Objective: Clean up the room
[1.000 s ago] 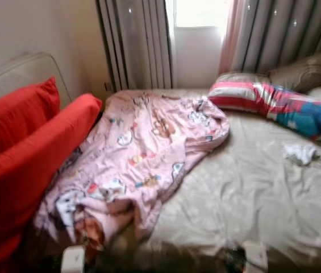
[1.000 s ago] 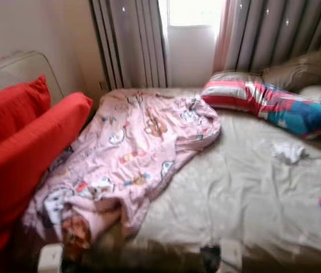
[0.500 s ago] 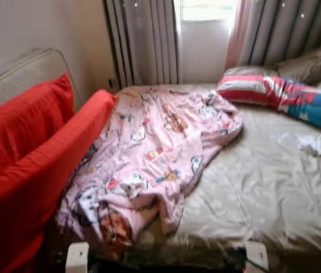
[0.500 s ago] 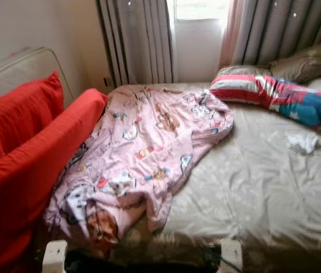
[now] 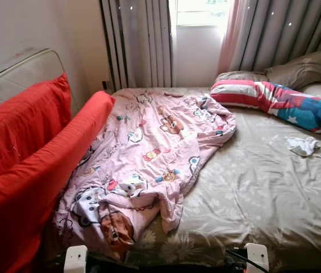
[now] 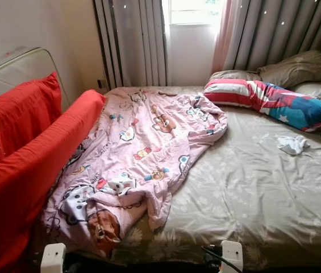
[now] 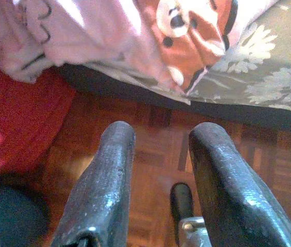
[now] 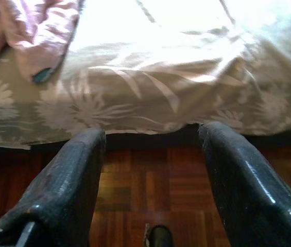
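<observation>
Both jaws stand open and hold nothing: the left gripper (image 7: 158,170) hangs over wood floor at the foot of the bed, fingers moderately apart, and the right gripper (image 8: 150,180) hangs likewise with a wider gap.

The robot appears to be at the approach step, facing the bed (image 5: 262,193) with nothing yet picked up. The largest job is the quilt (image 5: 149,153), a pink cartoon-print one lying rumpled down the left centre of the frame, its lower corner bunched near the bottom edge just above the left gripper. The next move likely calls for raising an arm to that bunched corner and pinching the cloth, so it can be pulled flat or folded.

At far left, red cushions (image 5: 29,153) lean against the bed's side and touch the quilt's edge; they may crowd the left arm. A striped pillow (image 5: 274,102) lies at upper right, with a grey pillow (image 5: 302,68) behind it. A small white cloth (image 5: 303,145), possibly a sock or tissue, sits on the sheet at right, well apart from the quilt.
</observation>
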{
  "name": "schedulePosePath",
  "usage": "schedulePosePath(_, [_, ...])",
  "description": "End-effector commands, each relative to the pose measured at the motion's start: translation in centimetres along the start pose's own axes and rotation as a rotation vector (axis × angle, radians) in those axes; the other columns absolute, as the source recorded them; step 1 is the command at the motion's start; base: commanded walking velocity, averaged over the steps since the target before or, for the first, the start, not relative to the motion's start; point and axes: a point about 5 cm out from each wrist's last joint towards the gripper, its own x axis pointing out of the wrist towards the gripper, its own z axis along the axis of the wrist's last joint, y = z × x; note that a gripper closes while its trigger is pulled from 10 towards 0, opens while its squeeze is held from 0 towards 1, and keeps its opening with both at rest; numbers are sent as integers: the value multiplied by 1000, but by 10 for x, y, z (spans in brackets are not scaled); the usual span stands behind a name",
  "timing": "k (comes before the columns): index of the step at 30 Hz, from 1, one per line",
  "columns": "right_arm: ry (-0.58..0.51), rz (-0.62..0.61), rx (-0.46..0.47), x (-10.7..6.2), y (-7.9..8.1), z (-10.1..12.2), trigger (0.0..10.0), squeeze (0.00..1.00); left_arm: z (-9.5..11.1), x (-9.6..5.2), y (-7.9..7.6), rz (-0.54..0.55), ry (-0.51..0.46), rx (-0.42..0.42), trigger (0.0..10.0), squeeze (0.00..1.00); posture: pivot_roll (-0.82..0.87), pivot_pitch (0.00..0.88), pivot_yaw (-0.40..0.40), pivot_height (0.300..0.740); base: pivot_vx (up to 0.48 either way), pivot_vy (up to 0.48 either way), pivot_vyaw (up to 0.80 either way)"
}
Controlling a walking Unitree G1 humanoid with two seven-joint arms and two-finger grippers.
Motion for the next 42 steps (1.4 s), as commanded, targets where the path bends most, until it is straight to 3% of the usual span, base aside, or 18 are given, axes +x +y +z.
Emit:
schedulePosePath(1, [-2, 8, 3, 0, 2, 0, 10000, 0, -6, -2, 4, 14, 18, 17, 10000, 0, -57, 18, 51, 740, 0, 0, 794])
schedulePosePath(14, [-4, 7, 10, 0, 3, -2, 10000, 0, -6, -2, 7, 14, 21, 24, 10000, 0, -63, 3, 55, 740, 245, 0, 173])
schedulePosePath(28, [-7, 39, -8, -1, 5, -2, 10000, 0, -7, -2, 4, 9, 29, 31, 10000, 0, -66, 0, 56, 740, 250, 0, 536])
schedulePosePath(30, [-37, 54, -18, 7, 19, 13, 10000, 0, -6, -2, 3, 8, 25, 29, 10000, 0, -66, 0, 56, 740, 247, 0, 556])
schedulePosePath(32, [-39, 55, -20, 7, 21, 15, 10000, 0, -5, -2, 3, 9, 20, 27, 10000, 0, -67, 0, 56, 740, 247, 0, 631])
schedulePosePath(42, [-2, 32, -6, 6, 12, 10, 10000, 0, -1, 0, -2, 3, 4, 30, 10000, 0, -69, 0, 58, 740, 198, 0, 101])
